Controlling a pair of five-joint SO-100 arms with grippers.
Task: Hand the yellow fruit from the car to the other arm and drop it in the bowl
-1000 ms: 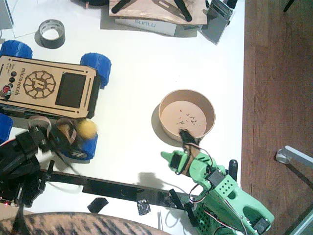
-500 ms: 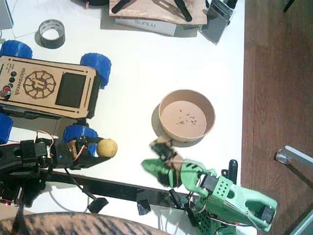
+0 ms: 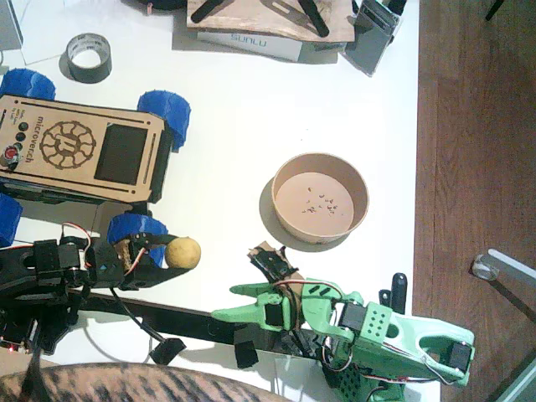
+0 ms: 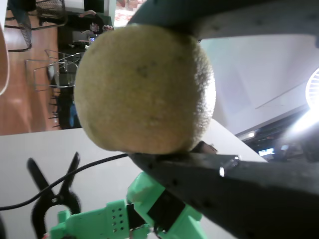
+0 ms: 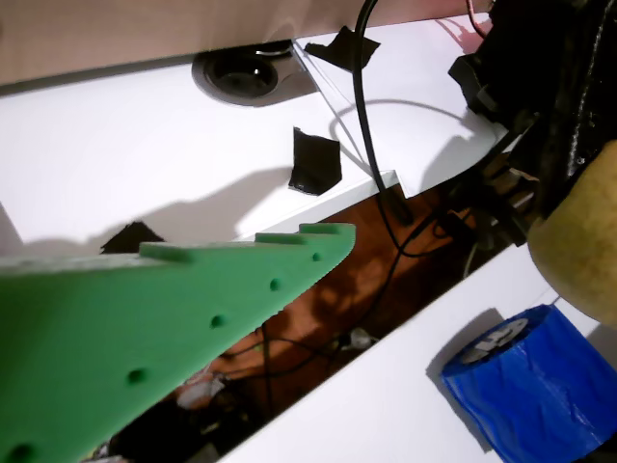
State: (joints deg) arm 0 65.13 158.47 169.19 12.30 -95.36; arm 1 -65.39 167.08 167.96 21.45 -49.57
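My left gripper [image 3: 171,253], on the black arm, is shut on the yellow fruit [image 3: 183,252], holding it just right of the car's front blue wheel [image 3: 134,228]. In a wrist view the fruit [image 4: 144,89] sits pinched between the black fingers [image 4: 214,184]. The car [image 3: 79,151] stands at the left. The green arm's gripper [image 3: 244,280], my right one, is open and points left, a short way right of the fruit. Its green finger [image 5: 193,299] shows in a wrist view, with the fruit [image 5: 578,260] at the right edge. The tan bowl [image 3: 362,201] stands right of centre.
A grey tape roll [image 3: 89,57] lies at the back left and a box [image 3: 251,42] at the back. A black bar [image 3: 184,320] runs along the table's front, with black tape scraps [image 3: 167,347] near it. The table ends at the right edge [image 3: 417,167].
The left gripper carried the fruit away from the car's wheel, forward and to the right. The green gripper swung left from the bowl's rim toward the fruit and stands open.
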